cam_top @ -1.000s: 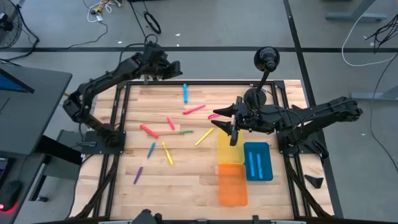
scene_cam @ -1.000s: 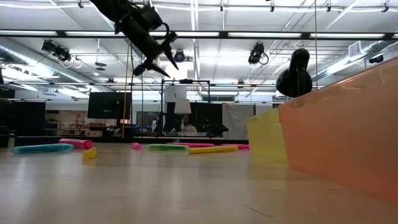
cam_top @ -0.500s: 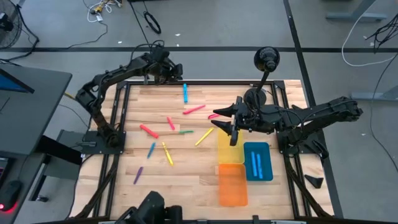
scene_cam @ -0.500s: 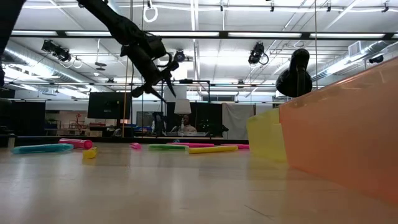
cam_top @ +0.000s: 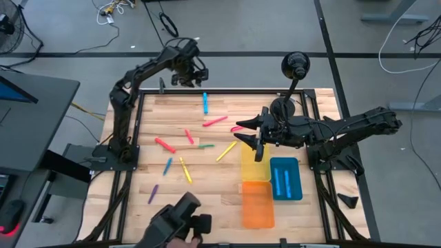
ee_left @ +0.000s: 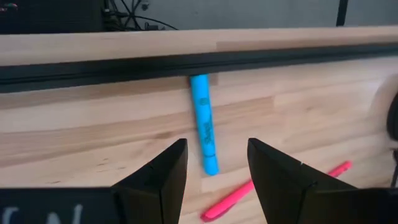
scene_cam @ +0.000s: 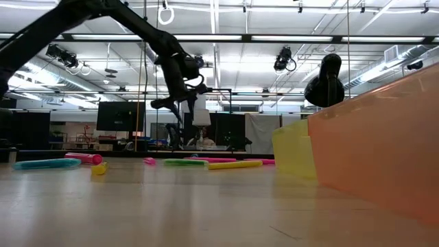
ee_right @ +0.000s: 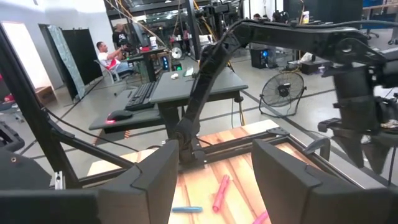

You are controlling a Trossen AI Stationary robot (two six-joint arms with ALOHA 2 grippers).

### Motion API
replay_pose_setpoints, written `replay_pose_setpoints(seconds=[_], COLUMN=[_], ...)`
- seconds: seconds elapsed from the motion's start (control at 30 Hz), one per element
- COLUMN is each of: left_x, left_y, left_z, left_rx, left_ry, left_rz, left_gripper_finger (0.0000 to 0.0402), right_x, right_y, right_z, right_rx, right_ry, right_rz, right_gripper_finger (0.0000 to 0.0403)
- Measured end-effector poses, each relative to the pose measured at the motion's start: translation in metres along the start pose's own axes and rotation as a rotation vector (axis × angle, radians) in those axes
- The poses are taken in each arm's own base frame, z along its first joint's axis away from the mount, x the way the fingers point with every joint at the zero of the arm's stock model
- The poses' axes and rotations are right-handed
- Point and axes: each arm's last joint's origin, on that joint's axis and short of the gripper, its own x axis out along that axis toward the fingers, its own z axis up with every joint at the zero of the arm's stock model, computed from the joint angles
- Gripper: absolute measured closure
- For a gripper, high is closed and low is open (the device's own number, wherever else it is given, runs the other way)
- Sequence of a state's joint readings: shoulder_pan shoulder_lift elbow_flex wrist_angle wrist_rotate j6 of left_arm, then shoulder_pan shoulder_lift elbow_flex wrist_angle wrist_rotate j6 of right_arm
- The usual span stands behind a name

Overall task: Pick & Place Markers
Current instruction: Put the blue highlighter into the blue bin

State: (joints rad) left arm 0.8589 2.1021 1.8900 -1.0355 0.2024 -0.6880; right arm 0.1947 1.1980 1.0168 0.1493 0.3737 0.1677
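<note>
Several markers lie flat on the wooden table [cam_top: 303,103]: a blue one [cam_top: 204,103] near the far edge, a pink one [cam_top: 215,121], red, green and yellow ones around the middle, and a purple one [cam_top: 153,193]. My left gripper [cam_top: 197,74] hangs open above the far edge, pointing steeply down. In its wrist view its fingers [ee_left: 216,146] stand either side of the blue marker [ee_left: 203,124], well above it, with the pink marker [ee_left: 273,190] nearby. My right gripper [cam_top: 238,132] waits open and level, high over the yellow tray [cam_top: 255,169].
An orange tray [cam_top: 257,204] and a blue tray [cam_top: 285,179] with blue markers inside stand at the near right. A black stand [cam_top: 295,65] rises at the far right. A dark metal rail [ee_left: 186,62] runs along the far edge. A dark object [cam_top: 176,219] shows at the near edge.
My left gripper has sunk toward the table by the far edge and tipped from slanting down to steeply down, as the arm has stretched out. It has stayed open. A dark object has come into view at the near edge.
</note>
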Motion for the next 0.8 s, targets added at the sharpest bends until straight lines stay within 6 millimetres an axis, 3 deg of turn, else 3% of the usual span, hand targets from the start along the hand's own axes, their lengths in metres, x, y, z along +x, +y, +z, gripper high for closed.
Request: replay_pose_setpoints(seconds=[0.23, 0.5, 0.8], left_x=[0.009, 0.014, 0.014], left_y=[-0.019, -0.025, -0.027], left_z=[0.004, -0.006, -0.006], left_rx=[-0.063, 0.022, 0.051], left_ry=[-0.023, -0.055, -0.084], left_rz=[-0.001, 0.095, 0.106], left_gripper_finger=[0.0240, 0.0285, 0.0291], right_x=[0.000, 0.000, 0.000], right_y=[0.000, 0.001, 0.001], right_z=[0.000, 0.000, 0.000], right_rx=[-0.015, -0.031, -0.038], right_ry=[0.000, 0.004, 0.007], right_rz=[0.001, 0.027, 0.046], right_gripper_finger=[0.0197, 0.0197, 0.0197])
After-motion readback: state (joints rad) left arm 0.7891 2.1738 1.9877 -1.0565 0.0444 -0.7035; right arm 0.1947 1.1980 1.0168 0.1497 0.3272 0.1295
